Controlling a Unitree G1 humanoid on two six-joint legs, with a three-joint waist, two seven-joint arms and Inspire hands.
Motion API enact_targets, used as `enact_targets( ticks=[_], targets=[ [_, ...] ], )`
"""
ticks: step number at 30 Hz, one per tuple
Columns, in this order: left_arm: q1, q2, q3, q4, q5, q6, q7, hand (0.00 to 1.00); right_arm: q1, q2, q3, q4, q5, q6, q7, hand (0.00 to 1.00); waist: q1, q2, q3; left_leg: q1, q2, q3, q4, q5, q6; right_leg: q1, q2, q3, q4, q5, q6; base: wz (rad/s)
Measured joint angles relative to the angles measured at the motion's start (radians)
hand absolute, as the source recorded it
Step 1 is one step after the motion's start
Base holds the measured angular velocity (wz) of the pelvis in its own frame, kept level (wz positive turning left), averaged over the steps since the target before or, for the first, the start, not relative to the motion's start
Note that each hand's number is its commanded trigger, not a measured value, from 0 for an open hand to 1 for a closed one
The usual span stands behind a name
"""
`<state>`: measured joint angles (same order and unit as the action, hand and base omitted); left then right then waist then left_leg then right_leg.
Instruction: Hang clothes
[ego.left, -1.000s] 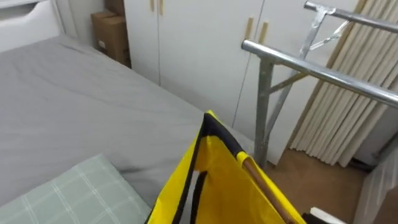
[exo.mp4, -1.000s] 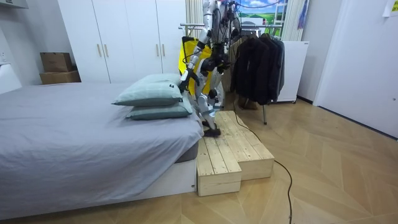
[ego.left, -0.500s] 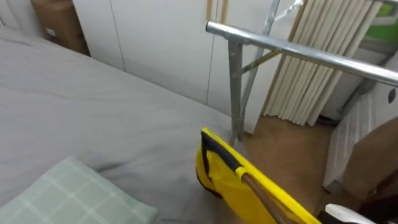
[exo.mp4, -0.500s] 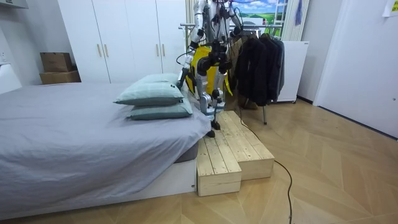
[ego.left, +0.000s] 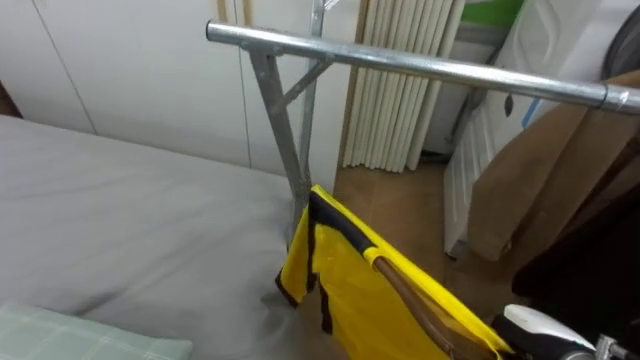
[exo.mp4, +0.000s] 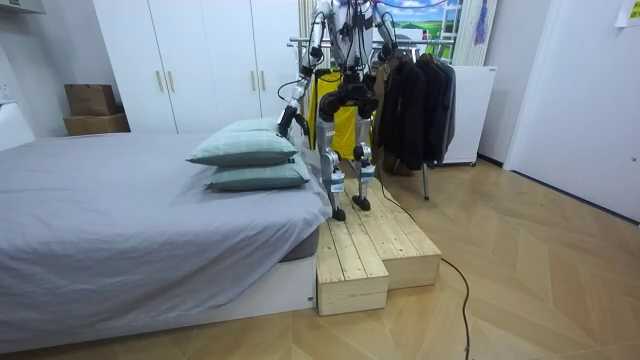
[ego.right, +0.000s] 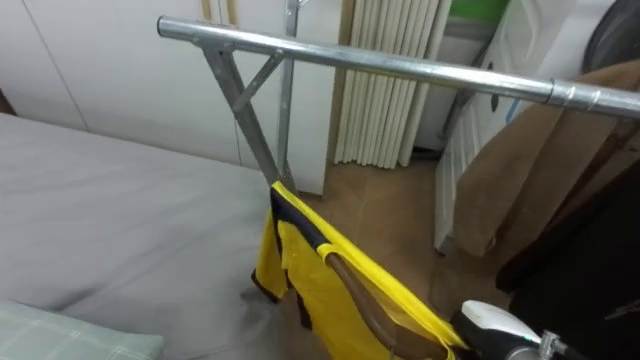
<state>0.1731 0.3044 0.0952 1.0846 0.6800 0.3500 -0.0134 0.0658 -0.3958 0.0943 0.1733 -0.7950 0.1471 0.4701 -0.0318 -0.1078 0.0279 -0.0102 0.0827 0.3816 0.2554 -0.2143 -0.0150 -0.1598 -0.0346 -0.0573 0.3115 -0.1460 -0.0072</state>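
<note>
Left eye view first: the yellow garment (ego.left: 345, 285) sits low in the centre of the frame, draped over a wooden hanger (ego.left: 415, 305) whose arm slants down toward the lower right. Along the top, the metal rail (ego.left: 400, 65) runs bare from the upper left across to the right, where a brown garment (ego.left: 530, 190) and a dark garment (ego.left: 600, 255) hang. The hanger is well below that rail, not on it, and its hook is out of sight. In the lower right corner the right hand (ego.left: 540, 325) comes in as a white shape near the hanger's low end. I cannot tell whether it is closed on the hanger. The grey bed (ego.left: 120, 220) lies at the left.

Over to the room view: the robot stands on the wooden platform (exo.mp4: 375, 245) beside the bed, facing the clothes rack, with yellow cloth showing at its body in the upper centre. The left hand (exo.mp4: 284, 118) reaches out on the room view's left above the 2 pillows (exo.mp4: 250, 160). I cannot tell whether it is open or curled, and I make out nothing in it.

Right eye view: same story, yellow garment low in the centre, rail above, clear air between them.

As I judge it, 1 part is done, since the garment is on its hanger and at the rack. What is left is to lift the hook over the bare stretch of rail and let go.
</note>
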Motion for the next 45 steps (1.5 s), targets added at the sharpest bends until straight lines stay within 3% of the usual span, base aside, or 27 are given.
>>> enact_targets(
  ticks=[11,29,35,43,45],
  targets=[
    [0.0,-0.009,0.001,-0.001,0.0,0.001,0.005,0.0,0.005,0.013,-0.002,-0.073,0.004,0.005,0.007,1.0,0.0,-0.003,-0.0019,0.006,-0.005,0.006,-0.02,0.007,0.0,0.021,0.001,-0.001,-0.055,0.039,0.009,-0.01],
    [0.002,-0.03,-0.001,0.004,-0.002,0.002,0.084,0.0,0.015,0.029,-0.001,-0.086,0.051,0.006,0.008,1.0,0.033,0.0,-0.0042,0.023,-0.002,0.012,-0.018,0.007,0.001,0.04,0.003,-0.001,-0.06,0.045,0.009,-0.01],
    [0.002,-0.043,-0.001,0.004,-0.002,0.002,0.103,0.0,0.014,0.029,-0.001,-0.161,0.069,0.005,0.04,1.0,0.043,0.009,-0.0097,0.024,-0.003,0.006,-0.017,0.008,0.002,0.045,0.001,-0.007,-0.06,0.046,0.008,0.03],
    [0.004,-0.041,0.004,0.004,-0.001,0.002,0.103,0.0,0.003,0.028,-0.003,-0.187,0.141,0.007,0.118,1.0,0.043,0.002,-0.0132,0.032,-0.004,-0.005,-0.021,0.011,0.002,0.06,0.0,-0.023,-0.07,0.047,0.006,0.04],
    [0.015,-0.04,0.01,0.003,-0.001,-0.002,0.103,0.0,0.002,0.022,-0.012,-0.186,0.183,0.008,0.15,1.0,0.058,-0.002,-0.015,0.041,-0.003,-0.004,-0.024,0.011,0.001,0.068,0.001,-0.024,-0.071,0.047,0.006,-0.02]
  ],
)
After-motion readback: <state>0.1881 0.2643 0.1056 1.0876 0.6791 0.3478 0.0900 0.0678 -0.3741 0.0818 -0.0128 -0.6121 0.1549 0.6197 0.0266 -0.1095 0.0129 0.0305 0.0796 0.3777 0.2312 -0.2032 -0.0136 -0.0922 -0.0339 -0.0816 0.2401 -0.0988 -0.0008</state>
